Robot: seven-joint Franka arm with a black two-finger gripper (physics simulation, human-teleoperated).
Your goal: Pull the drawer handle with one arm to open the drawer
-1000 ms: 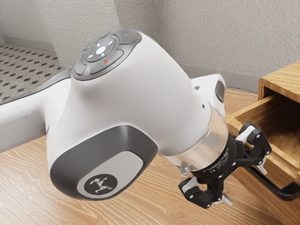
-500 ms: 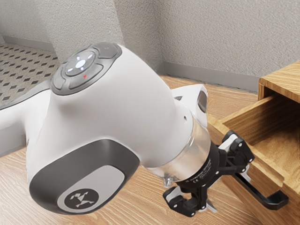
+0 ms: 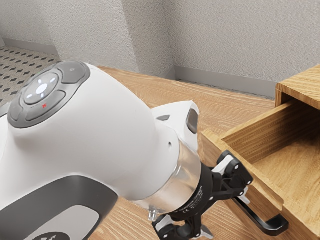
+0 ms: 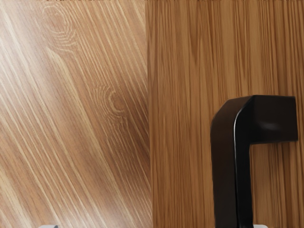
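so: gripper low in the exterior view, just off the drawer's front. fingers stand wide apart, one up by the drawer's front edge, the other down at the view's bottom edge. drawer handle starts close beside the upper finger and runs off toward the exterior view's right; the lower finger is well apart from it, so nothing is clamped from two sides.

wrist view: black handle just under the hand, its bar bending at a right angle into a short leg that meets the drawer front. a pale finger pad sits right against the bar; the other pad is far off over the wooden tabletop.

hand pose: black wrist body tilted down and toward the exterior view's right, joined by a silver flange ring to the arm. the big white last link comes in from the lower left and bulks large in the foreground, grey button cap facing up.

drawer: pulled well out of the wooden cabinet at the exterior view's right, its wooden inside floor and side walls open to view.

beyond: tabletop runs back to a grey textured wall.
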